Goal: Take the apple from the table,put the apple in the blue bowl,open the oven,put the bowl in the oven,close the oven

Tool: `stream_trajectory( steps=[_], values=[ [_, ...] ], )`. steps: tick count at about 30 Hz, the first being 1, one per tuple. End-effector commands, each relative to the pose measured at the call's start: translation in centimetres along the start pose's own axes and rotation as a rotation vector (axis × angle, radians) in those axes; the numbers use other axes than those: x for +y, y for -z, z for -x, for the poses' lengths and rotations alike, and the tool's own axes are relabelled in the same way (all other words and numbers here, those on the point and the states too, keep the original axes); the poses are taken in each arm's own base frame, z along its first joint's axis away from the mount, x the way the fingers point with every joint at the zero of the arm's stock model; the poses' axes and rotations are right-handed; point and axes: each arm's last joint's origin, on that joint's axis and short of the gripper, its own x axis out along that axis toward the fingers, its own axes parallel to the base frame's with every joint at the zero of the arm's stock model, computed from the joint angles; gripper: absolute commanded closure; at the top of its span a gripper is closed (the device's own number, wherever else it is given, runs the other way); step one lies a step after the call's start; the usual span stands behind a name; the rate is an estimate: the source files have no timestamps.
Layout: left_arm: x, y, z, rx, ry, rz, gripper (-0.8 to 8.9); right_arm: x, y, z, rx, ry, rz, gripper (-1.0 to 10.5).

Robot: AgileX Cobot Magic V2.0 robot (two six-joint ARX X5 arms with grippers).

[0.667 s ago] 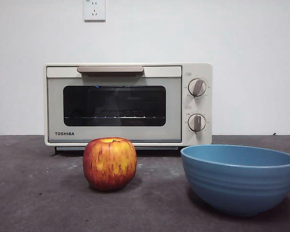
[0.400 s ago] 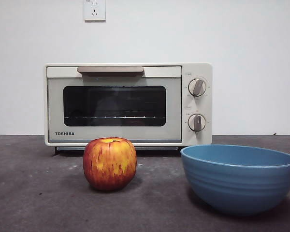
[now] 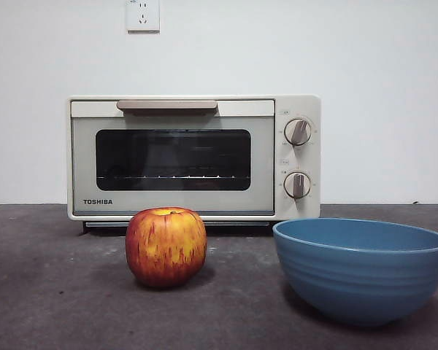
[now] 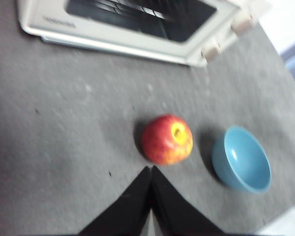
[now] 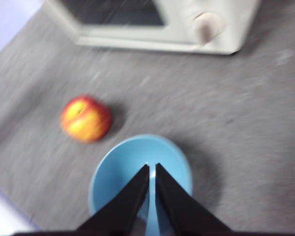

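A black arm tip has newly appeared at the right edge; nothing else moved. The round red-yellow apple [image 3: 166,246] sits on the dark grey table [image 3: 51,292], left of the empty matte blue bowl [image 3: 361,268], near the closed cream oven [image 3: 193,157]. Left gripper [image 4: 150,172] hangs on the near side of the apple, jaws closed; right gripper [image 5: 151,169] over the bowl, jaws nearly together.

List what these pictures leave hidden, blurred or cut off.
- Oven interior: front view, dark glass shows only a rack.
- Knob markings: too small in front view, blurred in right wrist view.
- Blue bowl: front view, right rim cut by the edge.
- Left pincer, right pincer: arms cut off.
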Motion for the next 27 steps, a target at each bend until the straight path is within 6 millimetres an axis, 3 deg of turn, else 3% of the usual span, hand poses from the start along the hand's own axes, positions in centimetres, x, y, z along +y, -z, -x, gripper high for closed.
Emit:
stream_trajectory(
  steps=[1,8,18,20,24,27],
  values=[
    [-0.6,-0.7,0.1,0.044,0.022,-0.077,8.06,1.0,-1.1,-0.5,0.065,-0.059,0.11,9.4],
    [-1.1,-0.8,-0.3,0.104,0.056,-0.109,8.06,3.5,-2.3,-2.4,0.204,-0.139,0.228,9.4],
    [-1.2,-0.7,-0.3,0.105,0.059,-0.111,8.06,4.4,-2.3,-3.4,0.225,-0.182,0.272,9.4],
    [-1.2,-0.8,-0.3,0.105,0.059,-0.111,8.06,4.5,-2.5,-3.5,0.205,-0.185,0.268,8.3],
    [-1.2,-0.8,-0.3,0.105,0.059,-0.111,8.06,4.5,-2.7,-3.5,0.196,-0.155,0.211,4.6],
    [-1.2,-0.8,-0.3,0.104,0.059,-0.112,8.06,4.5,-2.6,-4.1,0.221,-0.148,0.191,4.3]
  ],
)
